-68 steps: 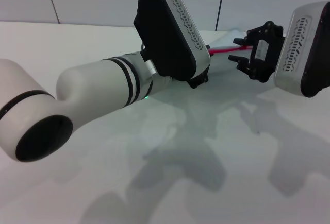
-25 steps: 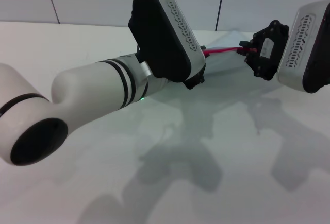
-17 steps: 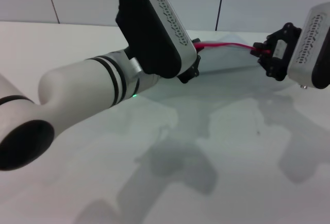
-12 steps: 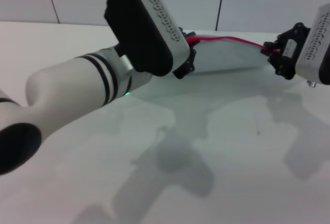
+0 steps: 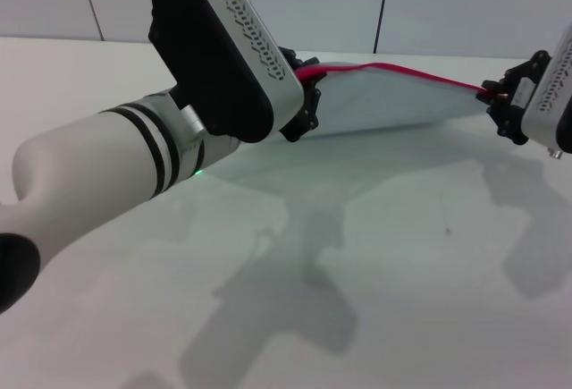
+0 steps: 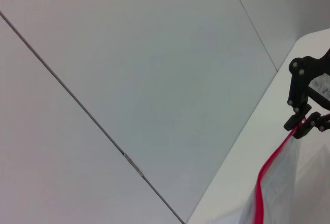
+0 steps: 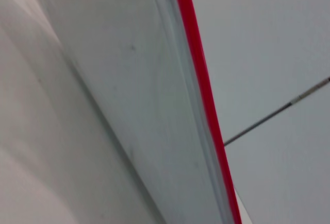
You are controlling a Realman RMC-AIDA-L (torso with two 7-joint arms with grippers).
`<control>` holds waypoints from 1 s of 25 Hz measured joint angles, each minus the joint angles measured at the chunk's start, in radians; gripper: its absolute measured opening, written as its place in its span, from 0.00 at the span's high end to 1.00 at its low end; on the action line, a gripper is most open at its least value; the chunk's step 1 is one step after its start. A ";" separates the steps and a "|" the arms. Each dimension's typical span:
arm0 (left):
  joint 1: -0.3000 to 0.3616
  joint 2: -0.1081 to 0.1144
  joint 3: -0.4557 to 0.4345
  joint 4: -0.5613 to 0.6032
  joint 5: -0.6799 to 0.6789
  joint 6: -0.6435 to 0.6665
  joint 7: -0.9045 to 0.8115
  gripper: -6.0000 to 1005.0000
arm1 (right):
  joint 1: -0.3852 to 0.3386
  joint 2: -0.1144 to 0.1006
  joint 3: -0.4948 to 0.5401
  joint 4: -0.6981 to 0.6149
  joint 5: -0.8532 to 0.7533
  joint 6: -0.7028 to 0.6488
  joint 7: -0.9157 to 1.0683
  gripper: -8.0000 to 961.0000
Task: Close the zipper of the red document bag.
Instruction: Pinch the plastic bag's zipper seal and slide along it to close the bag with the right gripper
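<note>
**Two grippers stretch the red-edged document bag between them**

Since the earlier frames the two arms have drawn apart: the left arm has swung up and to the left, the right gripper has slid out to the right edge of the head view, and far more of the bag now shows between them.

The red document bag (image 5: 393, 98) is held up off the white table (image 5: 357, 255), its pale translucent sheet standing on edge and hanging below the zipper (image 5: 402, 71), which runs as a thin red line along its upper edge. The line rises slightly near the left end and slopes down toward the right.

The left gripper (image 5: 302, 94) sits at the left end of the red strip, largely hidden behind the arm's bulky black-and-white wrist; I cannot tell whether its claw is spread or pressed together.

The right gripper (image 5: 500, 103) is at the right end. In the left wrist view, its black fingers (image 6: 301, 121) are pinched together on the end of the zipper.

The right wrist view shows the red strip and the bag's plastic close up against the grey wall (image 7: 268, 54).
</note>
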 joint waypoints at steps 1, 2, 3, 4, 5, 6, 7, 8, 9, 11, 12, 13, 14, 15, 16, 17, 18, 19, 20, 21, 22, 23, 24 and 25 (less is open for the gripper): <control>0.002 0.000 0.000 -0.001 0.000 0.000 0.000 0.83 | -0.002 0.000 0.006 0.005 -0.001 -0.004 0.000 0.91; 0.004 0.000 -0.001 -0.002 0.000 0.000 0.000 0.83 | -0.003 0.000 0.012 0.009 -0.001 -0.005 0.000 0.91; 0.009 0.000 -0.002 -0.005 0.000 0.000 0.001 0.83 | -0.004 0.000 0.018 0.015 -0.001 -0.007 0.000 0.91; 0.014 0.000 -0.003 -0.010 0.000 0.000 0.002 0.83 | -0.004 0.001 0.024 0.020 -0.001 -0.008 0.000 0.91; 0.017 0.000 -0.004 -0.013 0.000 0.000 0.002 0.83 | -0.004 0.001 0.029 0.023 -0.001 -0.009 0.000 0.91; 0.023 0.000 -0.005 -0.018 0.000 0.000 0.006 0.83 | -0.004 0.001 0.034 0.025 -0.001 -0.010 0.000 0.91; 0.029 0.000 -0.006 -0.021 0.000 0.000 0.009 0.83 | -0.005 0.000 0.038 0.028 -0.001 -0.010 0.000 0.91; 0.033 0.000 -0.008 -0.024 0.000 0.000 0.012 0.83 | -0.005 0.000 0.041 0.031 -0.001 -0.010 0.000 0.90; 0.035 0.000 -0.008 -0.025 0.000 0.000 0.014 0.83 | -0.005 0.000 0.043 0.034 -0.002 -0.010 0.000 0.90; 0.037 -0.001 -0.011 -0.026 0.000 0.000 0.016 0.83 | -0.005 0.000 0.043 0.039 -0.010 -0.010 0.000 0.89; 0.038 -0.001 -0.011 -0.026 0.000 0.000 0.016 0.83 | -0.005 0.000 0.044 0.041 -0.018 -0.011 0.000 0.89; 0.038 -0.001 -0.011 -0.026 0.001 0.000 0.016 0.83 | -0.006 0.000 0.044 0.041 -0.025 -0.011 0.001 0.88; 0.039 -0.002 -0.011 -0.026 0.001 0.000 0.016 0.82 | -0.006 0.000 0.044 0.042 -0.032 -0.012 0.002 0.88; 0.039 -0.002 -0.011 -0.026 0.001 0.000 0.017 0.82 | -0.006 0.001 0.045 0.042 -0.035 -0.012 0.004 0.87; 0.039 -0.002 -0.011 -0.026 0.001 0.000 0.017 0.82 | -0.006 0.002 0.045 0.042 -0.037 -0.012 0.005 0.87; 0.039 -0.002 -0.011 -0.026 0.001 0.000 0.017 0.82 | -0.006 0.002 0.045 0.042 -0.037 -0.012 0.005 0.86; 0.039 -0.002 -0.011 -0.027 0.001 0.000 0.017 0.82 | -0.006 0.002 0.045 0.042 -0.038 -0.012 0.005 0.86; 0.039 -0.002 -0.011 -0.027 0.002 0.000 0.017 0.82 | -0.005 0.002 0.045 0.043 -0.038 -0.013 0.006 0.86; 0.039 -0.002 -0.011 -0.027 0.002 0.000 0.017 0.82 | -0.004 0.003 0.045 0.045 -0.038 -0.015 0.006 0.85; 0.039 -0.002 -0.012 -0.027 0.002 0.000 0.017 0.82 | -0.004 0.003 0.045 0.047 -0.038 -0.019 0.006 0.85; 0.039 -0.002 -0.013 -0.027 0.002 0.001 0.017 0.82 | -0.003 0.003 0.045 0.048 -0.038 -0.023 0.006 0.84; 0.039 -0.002 -0.014 -0.027 0.002 0.001 0.017 0.82 | -0.002 0.003 0.045 0.049 -0.038 -0.026 0.006 0.84; 0.039 -0.002 -0.014 -0.027 0.002 0.001 0.017 0.82 | -0.001 0.003 0.044 0.050 -0.037 -0.028 0.006 0.83; 0.039 -0.002 -0.014 -0.027 0.002 0.001 0.017 0.82 | -0.001 0.004 0.044 0.050 -0.036 -0.029 0.006 0.83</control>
